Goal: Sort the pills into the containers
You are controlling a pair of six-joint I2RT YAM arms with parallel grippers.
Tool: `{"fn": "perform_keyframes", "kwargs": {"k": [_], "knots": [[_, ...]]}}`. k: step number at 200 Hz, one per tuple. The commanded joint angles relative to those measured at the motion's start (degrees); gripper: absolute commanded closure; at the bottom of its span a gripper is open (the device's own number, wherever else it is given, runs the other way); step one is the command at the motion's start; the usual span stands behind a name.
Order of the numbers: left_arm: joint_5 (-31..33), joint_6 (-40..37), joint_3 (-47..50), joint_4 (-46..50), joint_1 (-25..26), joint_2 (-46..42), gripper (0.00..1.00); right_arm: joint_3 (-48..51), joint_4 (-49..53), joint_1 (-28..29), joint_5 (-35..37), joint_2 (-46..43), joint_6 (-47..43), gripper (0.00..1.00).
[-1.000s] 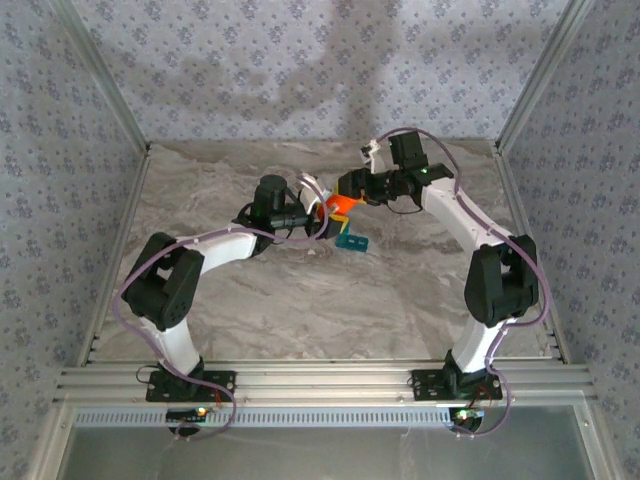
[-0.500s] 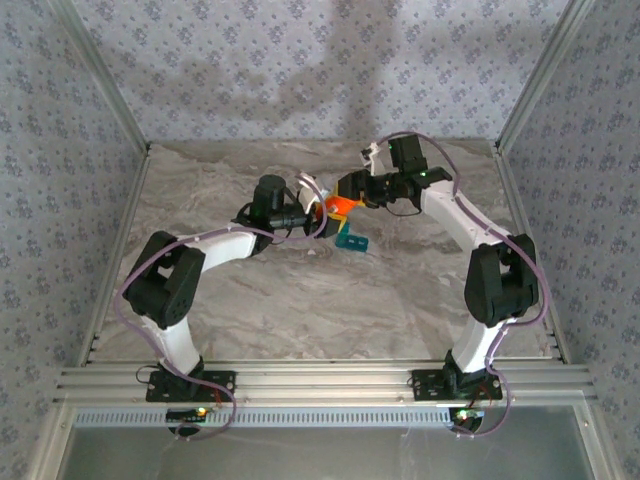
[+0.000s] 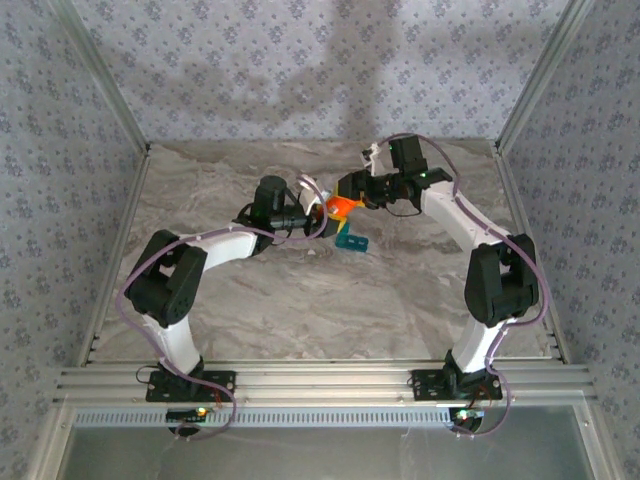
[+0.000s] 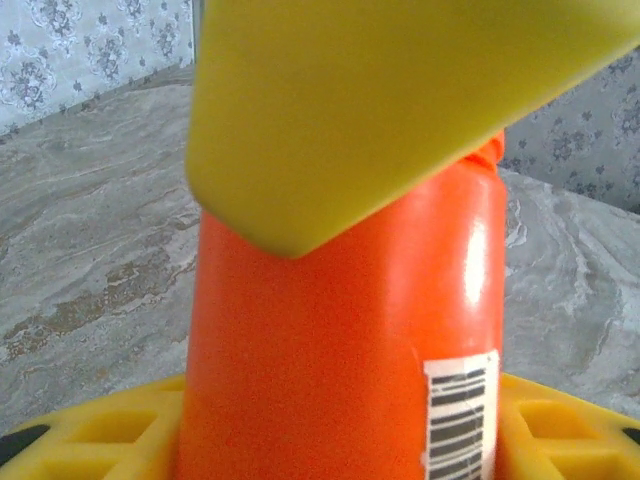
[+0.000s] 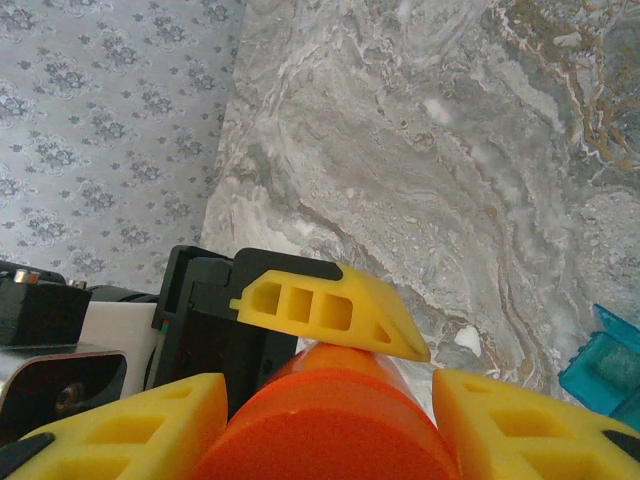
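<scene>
An orange bottle (image 3: 340, 206) with a barcode label hangs above the table between both arms. My right gripper (image 3: 349, 193) is shut on one end; in the right wrist view the bottle (image 5: 330, 430) sits between my yellow fingers (image 5: 130, 430). My left gripper (image 3: 324, 216) grips the other end. Its fingers (image 4: 80, 430) touch both sides of the bottle (image 4: 340, 340), and one of those fingers (image 5: 330, 310) lies on the bottle in the right wrist view. The teal containers (image 3: 351, 241), lid open (image 5: 605, 370), lie just below the bottle. The pills are hidden.
The grey marbled table (image 3: 300, 300) is walled by patterned panels (image 3: 60, 200) on the left, back and right. The aluminium rail (image 3: 320, 380) with both arm bases runs along the near edge.
My left jaws have narrowed onto the bottle. Both arms and the bottle have barely moved.
</scene>
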State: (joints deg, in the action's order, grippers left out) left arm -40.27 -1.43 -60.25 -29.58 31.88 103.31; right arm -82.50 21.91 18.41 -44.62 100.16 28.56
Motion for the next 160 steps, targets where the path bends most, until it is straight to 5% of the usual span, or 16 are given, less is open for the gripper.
{"fn": "perform_keyframes", "kwargs": {"k": [1, 53, 113, 160], "knots": [[-1.9, 1.3, -1.5, 0.8, 0.1, 0.1, 0.55, 0.1, -3.1, -0.2, -1.5, -2.1, 1.0, 0.6], [0.5, 1.5, -4.8, 8.6, 0.1, -2.3, 0.61, 3.2, -5.5, -3.0, 0.0, -6.5, 3.1, 0.26], [2.9, 2.7, -7.9, 14.6, 0.0, -3.9, 0.65, 13.6, -15.9, -6.7, 10.9, -16.6, 16.0, 0.21], [-0.1, 0.0, -12.2, 22.6, -0.1, -3.4, 0.97, 20.1, -23.1, -5.2, 18.7, -20.1, 23.3, 0.2]]}}
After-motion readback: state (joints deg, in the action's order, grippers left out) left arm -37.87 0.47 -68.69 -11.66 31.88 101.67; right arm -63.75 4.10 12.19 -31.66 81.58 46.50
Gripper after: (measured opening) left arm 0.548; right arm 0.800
